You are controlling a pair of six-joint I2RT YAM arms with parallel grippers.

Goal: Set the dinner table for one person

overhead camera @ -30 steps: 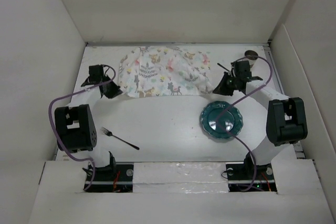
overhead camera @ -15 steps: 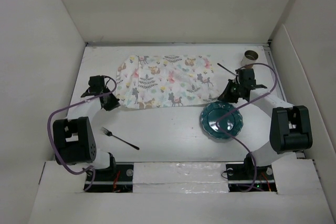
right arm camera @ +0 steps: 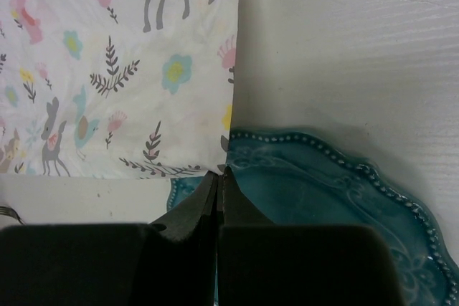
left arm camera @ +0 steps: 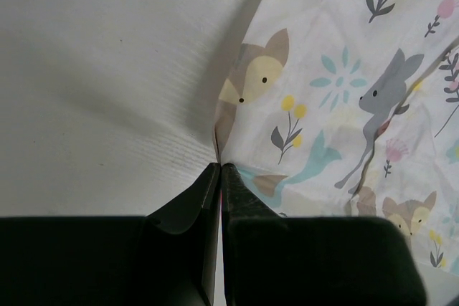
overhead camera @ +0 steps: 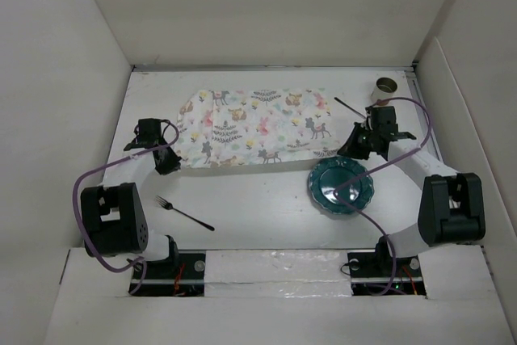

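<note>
Dinner table (overhead camera: 266,199): large white matte surface inside pale walls; both arm bases stand at its 6 o'clock edge.
Cloth mat (overhead camera: 258,127): pastel animals and leaves, spread across the table toward 12 o'clock, long side running 9 to 3, with slight ripples near its 9 o'clock end.
Left gripper (overhead camera: 170,166): at the mat's 7 o'clock corner; on the left wrist view (left arm camera: 220,173) the jaws are pinched together on the cloth edge.
Right gripper (overhead camera: 346,151): at the mat's 5 o'clock corner; on the right wrist view (right arm camera: 218,175) the jaws are clenched on the cloth corner, right at the plate's far rim.
Plate (overhead camera: 343,186): teal with a beaded, scalloped rim, at 4 o'clock on the table, just beside the mat's near right corner.
Fork (overhead camera: 184,213): dark, lying at 8 o'clock, tines pointing toward 10, well apart from the mat.
Cup (overhead camera: 388,86): small and round, upright in the 2 o'clock corner.
Dark utensil (overhead camera: 349,106): thin, lying between cup and mat; its type cannot be told.
</note>
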